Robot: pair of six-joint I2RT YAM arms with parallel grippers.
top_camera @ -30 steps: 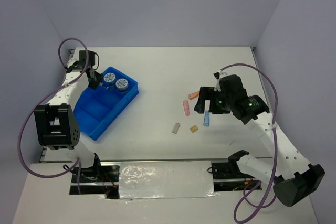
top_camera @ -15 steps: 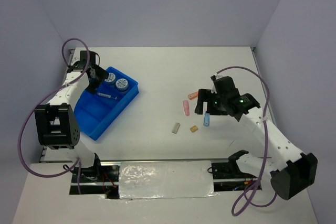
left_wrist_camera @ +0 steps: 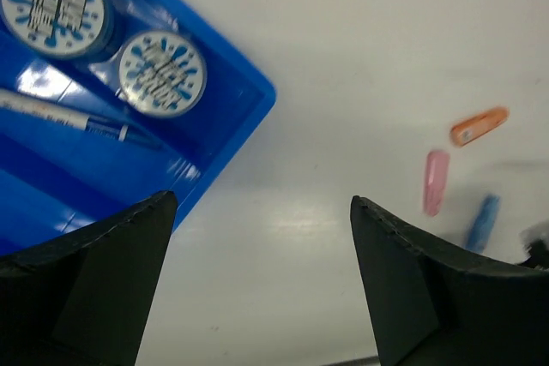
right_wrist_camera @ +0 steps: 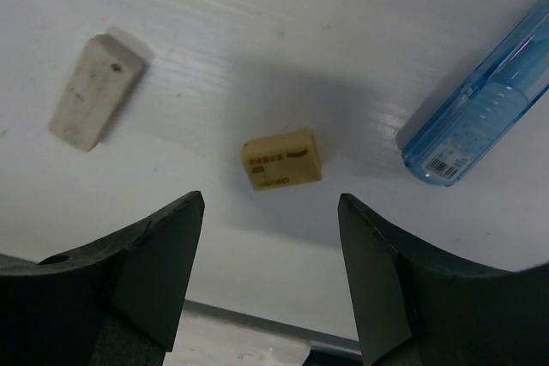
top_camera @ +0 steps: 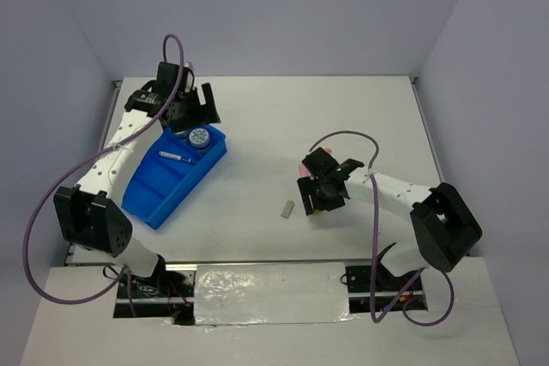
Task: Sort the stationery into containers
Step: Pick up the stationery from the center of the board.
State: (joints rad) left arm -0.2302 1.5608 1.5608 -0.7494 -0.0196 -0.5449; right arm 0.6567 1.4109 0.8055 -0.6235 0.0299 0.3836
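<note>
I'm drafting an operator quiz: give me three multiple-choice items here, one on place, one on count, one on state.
1. Where does the pen lie, relative to the blue tray? A beside it; B inside it; C beneath it.
2. How many patterned discs are in the tray? A one; B two; C three.
3. The right pincer is: A open above the tan eraser; B shut on it; C shut, empty.
Answers: B, the pen rests in a tray compartment; B, two discs show side by side; A, fingers spread, eraser untouched.

i see a white worktop (top_camera: 283, 117) boxed in on three sides by plain pale lilac walls (top_camera: 274, 6), under soft, even light.
</note>
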